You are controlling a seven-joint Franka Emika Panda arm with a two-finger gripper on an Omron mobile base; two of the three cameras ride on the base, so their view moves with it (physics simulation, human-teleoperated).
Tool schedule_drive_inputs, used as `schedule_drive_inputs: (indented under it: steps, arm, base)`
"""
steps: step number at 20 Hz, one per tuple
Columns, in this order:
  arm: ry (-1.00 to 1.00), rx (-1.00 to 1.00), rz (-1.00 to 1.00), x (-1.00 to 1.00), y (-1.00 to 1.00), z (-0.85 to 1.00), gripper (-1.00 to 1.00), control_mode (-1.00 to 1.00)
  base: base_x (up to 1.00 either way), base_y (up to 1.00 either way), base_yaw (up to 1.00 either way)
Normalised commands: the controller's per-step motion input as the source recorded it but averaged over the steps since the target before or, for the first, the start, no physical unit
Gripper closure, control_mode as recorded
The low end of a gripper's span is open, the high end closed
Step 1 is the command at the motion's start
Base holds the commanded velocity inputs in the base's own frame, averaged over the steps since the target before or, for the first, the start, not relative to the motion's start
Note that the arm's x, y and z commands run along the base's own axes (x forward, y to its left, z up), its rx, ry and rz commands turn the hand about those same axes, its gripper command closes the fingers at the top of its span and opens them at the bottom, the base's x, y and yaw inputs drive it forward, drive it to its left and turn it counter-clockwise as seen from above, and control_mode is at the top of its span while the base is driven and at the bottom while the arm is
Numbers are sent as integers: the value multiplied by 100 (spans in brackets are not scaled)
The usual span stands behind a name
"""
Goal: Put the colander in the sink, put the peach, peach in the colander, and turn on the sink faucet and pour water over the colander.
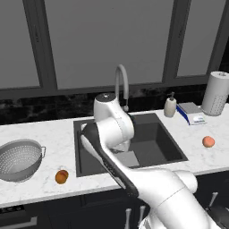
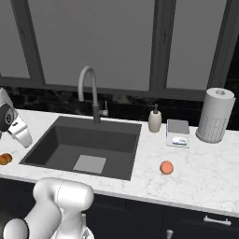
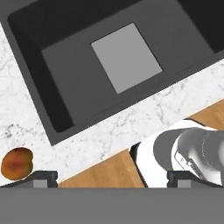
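Note:
The grey colander (image 1: 20,159) stands upright on the white counter, left of the dark sink (image 1: 165,143). A deep orange peach (image 1: 61,176) lies on the counter's front edge between them, and it also shows as the peach (image 3: 16,162) beside my left fingertip in the hand view. The paler peach (image 1: 208,142) rests on the counter right of the sink. The gooseneck faucet (image 1: 121,82) rises behind the basin with no stream under it. My gripper (image 3: 111,177) hangs open and holds nothing, above the sink's front left rim (image 3: 65,74).
A tall white dotted cylinder (image 1: 216,93) stands at the back right, with a soap bottle (image 1: 170,106) and a small flat scale (image 1: 192,113) beside it. My own arm (image 1: 112,129) crosses the sink's left half. Dark windows run behind the counter.

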Motion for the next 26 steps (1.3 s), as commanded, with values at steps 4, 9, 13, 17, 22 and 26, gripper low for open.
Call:
schedule_drive_inputs:
  steps: [4, 9, 13, 17, 22, 26]
  arm:
    - [25, 0, 7, 42, 99, 0, -100, -100]
    - [17, 0, 19, 33, 91, -9, -100, -100]
    - [0, 0, 15, 23, 80, -26, -100, -100]
    - [0, 7, 1, 32, 61, -20, -100, -100]
    - [-2, 16, 0, 30, 49, -24, -100, -100]
    - [-5, 15, 0, 29, 46, -32, -100, -100]
  base:
    - [0, 0, 0]
    - [0, 0, 0]
    - [0, 0, 0]
    - [0, 0, 0]
    - [0, 0, 0]
    - [0, 0, 0]
